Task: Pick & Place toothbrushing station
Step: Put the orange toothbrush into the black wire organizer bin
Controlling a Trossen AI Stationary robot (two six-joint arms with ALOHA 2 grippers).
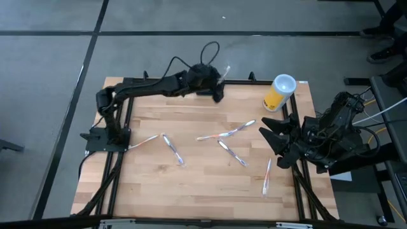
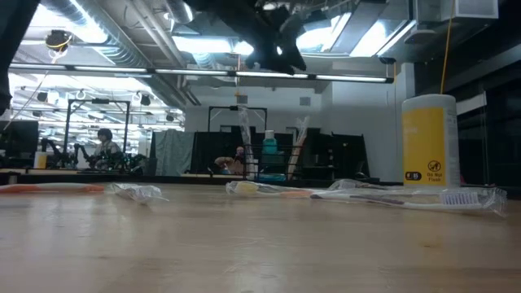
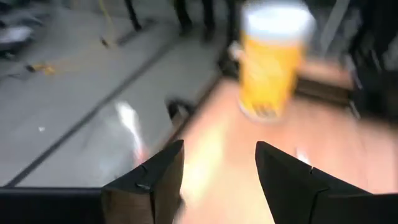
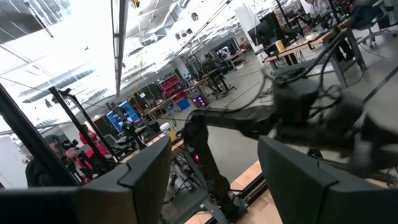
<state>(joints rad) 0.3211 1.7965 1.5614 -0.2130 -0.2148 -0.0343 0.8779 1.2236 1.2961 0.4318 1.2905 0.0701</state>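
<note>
The toothbrushing station (image 2: 269, 167) shows in the low view as a small black rack at the table's far edge, with a teal tube and wrapped brushes standing in it. In the high view my left arm covers it. My left gripper (image 1: 219, 94) hangs open above the far edge, over the rack (image 2: 281, 49), touching nothing. Its wrist view (image 3: 217, 152) looks toward the yellow wipes canister. My right gripper (image 1: 267, 133) waits open and empty at the table's right side (image 4: 214, 149).
The yellow wipes canister with a white lid (image 1: 280, 92) stands at the far right corner. Several wrapped toothbrushes lie on the wooden table, at the middle (image 1: 226, 133), centre right (image 1: 232, 154), left (image 1: 172, 149) and near right (image 1: 267, 177). A black frame (image 1: 127, 83) borders the table.
</note>
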